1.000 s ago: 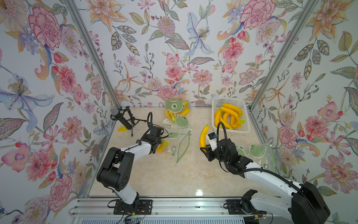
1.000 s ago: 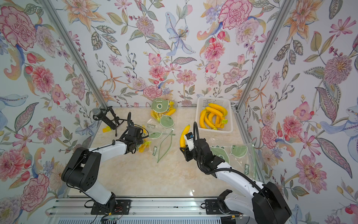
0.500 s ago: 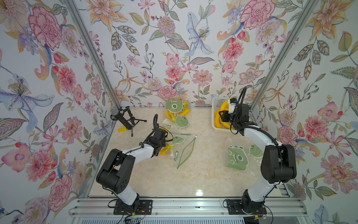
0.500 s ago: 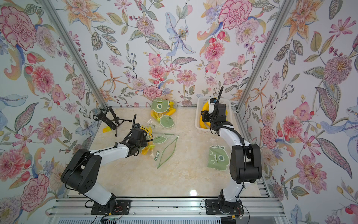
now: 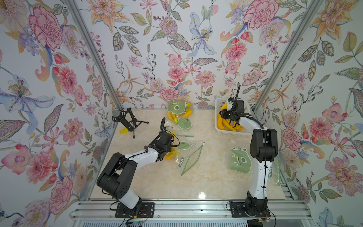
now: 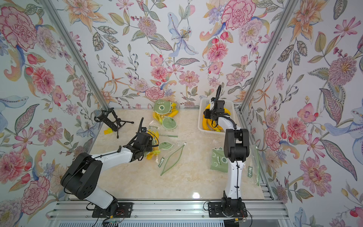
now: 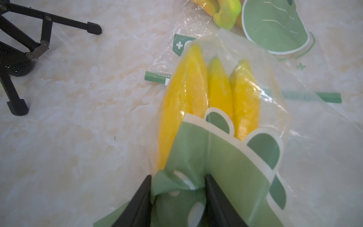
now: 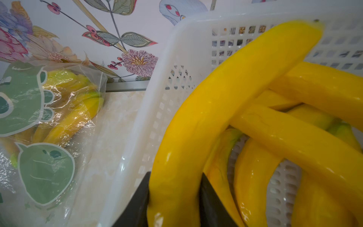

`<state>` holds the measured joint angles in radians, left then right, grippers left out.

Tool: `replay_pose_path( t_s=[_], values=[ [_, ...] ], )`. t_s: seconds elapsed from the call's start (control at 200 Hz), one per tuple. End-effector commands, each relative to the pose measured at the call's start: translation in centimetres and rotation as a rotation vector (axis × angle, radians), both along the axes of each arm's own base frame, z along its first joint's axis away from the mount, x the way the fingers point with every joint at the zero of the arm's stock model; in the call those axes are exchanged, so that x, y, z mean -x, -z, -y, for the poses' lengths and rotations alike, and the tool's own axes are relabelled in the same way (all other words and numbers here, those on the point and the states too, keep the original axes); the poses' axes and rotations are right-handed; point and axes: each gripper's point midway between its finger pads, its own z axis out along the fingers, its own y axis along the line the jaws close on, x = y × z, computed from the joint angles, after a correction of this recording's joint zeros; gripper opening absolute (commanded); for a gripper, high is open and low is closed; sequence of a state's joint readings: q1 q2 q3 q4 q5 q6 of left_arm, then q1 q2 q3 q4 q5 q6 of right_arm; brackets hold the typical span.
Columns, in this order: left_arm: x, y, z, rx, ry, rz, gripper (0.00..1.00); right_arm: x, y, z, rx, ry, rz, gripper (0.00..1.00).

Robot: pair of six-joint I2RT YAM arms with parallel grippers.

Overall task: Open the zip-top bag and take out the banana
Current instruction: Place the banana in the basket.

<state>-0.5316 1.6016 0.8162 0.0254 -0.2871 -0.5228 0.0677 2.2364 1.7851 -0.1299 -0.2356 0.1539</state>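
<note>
Zip-top bag (image 7: pixel 225 157) pinched by left gripper (image 7: pixel 177 177); right gripper (image 8: pixel 174 175) grips banana (image 8: pixel 225 94) in basket (image 8: pixel 182 45); another bag (image 6: pixel 250 169) reads "NIU+"

The pale marble desk (image 5: pixel 153 182) carries a white basket (image 5: pixel 227 134), a microphone stand (image 5: pixel 125 123) and several zip-top bags (image 5: pixel 240 160), some flat and empty.

banana (image 8: pixel 216 108) end cut off, empty bag (image 5: pixel 240 163) partly behind right arm (image 5: pixel 259 176)

Basket (image 5: pixel 227 133) is showing white lattice; banana (image 8: pixel 225 98) at basket is reading glossy yellow; zip-top bag (image 7: pixel 225 167) is showing clear film, green print.
</note>
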Motion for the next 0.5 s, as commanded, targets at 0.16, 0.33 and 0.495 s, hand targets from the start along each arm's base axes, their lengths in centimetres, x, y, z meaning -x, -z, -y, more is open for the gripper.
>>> replay_pose_path(
  t_s=[0.16,0.33,0.495],
  values=[
    [1.6,1.8,1.6,-0.028,0.058,-0.097,0.44,0.3,0.6,-0.5,0.011,0.014,-0.055,0.54],
    [1.6,1.6,1.7,-0.04,0.068,-0.106,0.43,1.7,-3.3,-0.3,0.005,0.026,-0.017,0.59],
    [1.8,1.7,1.8,-0.051,0.078,-0.115,0.43,6.7,-6.4,-0.3,0.024,0.044,-0.031,0.62]
  ],
)
